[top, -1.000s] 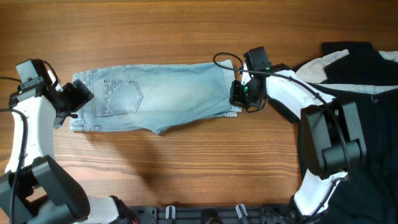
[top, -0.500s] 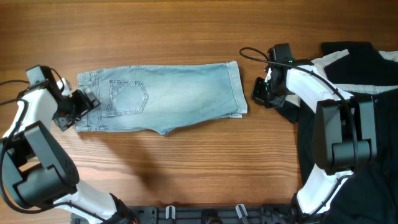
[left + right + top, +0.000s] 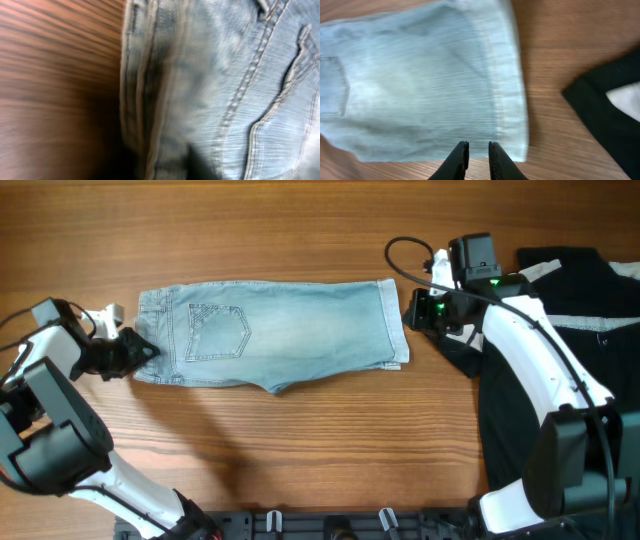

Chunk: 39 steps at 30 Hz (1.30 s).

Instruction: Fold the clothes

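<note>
- The shorts (image 3: 280, 335) lie flat along the middle of the tabletop (image 3: 300, 230). The waistband (image 3: 145, 90) points to my left and the hem (image 3: 512, 85) to my right. One back pocket (image 3: 218, 332) faces up, so I judge they are already doubled leg on leg.
- I read that flat, stretched lie as set-up for the next fold, which would bring one end over the other.
- The left pincer (image 3: 128, 352) sits low at the waistband end, touching its edge. Its camera is pressed close to the denim. It is partly open, but I cannot tell whether it grips.
- The right pincer (image 3: 477, 148) hangs just beside the middle of the hem. It is nearly closed, with only a slit between the fingers, and it has nothing in it.
- A black-and-white garment (image 3: 580, 290) is heaped at the far right, apart from the shorts, under the right arm.
</note>
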{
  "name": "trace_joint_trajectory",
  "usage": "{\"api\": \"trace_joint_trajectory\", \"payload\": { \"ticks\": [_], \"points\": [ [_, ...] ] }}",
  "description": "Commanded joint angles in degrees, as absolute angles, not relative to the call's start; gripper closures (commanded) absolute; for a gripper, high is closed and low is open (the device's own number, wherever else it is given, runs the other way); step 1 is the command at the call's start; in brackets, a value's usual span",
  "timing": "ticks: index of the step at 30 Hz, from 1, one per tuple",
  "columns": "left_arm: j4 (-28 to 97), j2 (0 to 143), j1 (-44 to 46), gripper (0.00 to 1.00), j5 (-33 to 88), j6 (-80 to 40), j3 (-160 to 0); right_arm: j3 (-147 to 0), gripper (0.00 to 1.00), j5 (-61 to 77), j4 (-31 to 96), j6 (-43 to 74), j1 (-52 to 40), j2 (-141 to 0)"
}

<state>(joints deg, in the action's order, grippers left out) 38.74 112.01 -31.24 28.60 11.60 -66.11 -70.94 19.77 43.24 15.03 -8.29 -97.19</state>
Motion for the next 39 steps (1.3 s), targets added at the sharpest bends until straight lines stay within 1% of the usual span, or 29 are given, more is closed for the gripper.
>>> {"api": "trace_joint_trajectory", "payload": {
  "ticks": [1,2,4,9,11,12,15,19,22,25,28,29,32,35,39],
  "points": [
    [39.64,115.46,-30.68,0.96,35.38,13.06,-64.51,-70.43,0.81,17.63,42.70,15.66,-11.29,-99.13],
    [40.45,115.11,-30.72,0.96,35.77,12.84,-64.62,-69.91,0.81,12.88,42.59,21.21,-11.51,-100.71],
    [42.57,114.06,-30.72,0.96,36.01,12.73,-65.63,-69.63,0.81,9.58,42.33,26.26,-11.51,-103.22],
    [52.21,108.81,-30.52,0.96,38.44,11.03,-73.10,-69.63,0.82,10.31,40.23,26.83,-11.68,-111.35],
    [52.14,106.85,-30.48,0.96,40.14,5.85,-73.41,-69.63,0.82,10.31,39.24,25.56,-11.79,-114.04],
    [52.16,105.95,-30.37,0.96,43.66,4.03,-73.41,-69.63,0.83,10.26,38.54,25.61,-11.77,-115.44],
    [52.16,104.95,-28.58,0.96,50.94,3.68,-73.41,-69.63,0.85,12.05,36.91,25.91,-11.79,-118.76],
    [50.63,104.88,-23.24,0.96,52.07,0.19,-73.43,-69.63,0.85,11.99,36.88,25.82,-11.79,-119.52],
    [45.74,102.80,-18.11,0.96,51.86,-4.25,-73.54,-69.63,0.85,12.01,37.10,25.80,-11.79,-119.52],
    [44.25,98.17,-13.30,0.96,46.06,-5.50,-75.00,-69.63,0.85,12.03,37.17,25.69,-11.79,-119.52],
    [41.63,92.97,-4.32,0.96,36.25,-7.81,-76.64,-69.63,0.85,12.01,37.17,25.45,-11.79,-119.52],
    [41.23,92.40,-2.15,0.96,33.82,-8.27,-76.64,-69.63,0.85,11.99,37.15,25.45,-11.79,-119.52],
    [41.98,92.38,7.90,0.96,21.32,-9.23,-76.64,-69.63,0.85,11.99,37.32,25.41,-11.79,-119.52],
    [41.74,92.71,16.60,0.96,13.82,-10.92,-76.64,-69.63,0.85,11.99,37.41,25.43,-11.79,-119.52],
    [38.30,95.85,22.44,0.96,11.92,-16.53,-76.62,-69.63,0.85,11.99,38.48,25.47,-11.79,-119.52]
  ]
}}
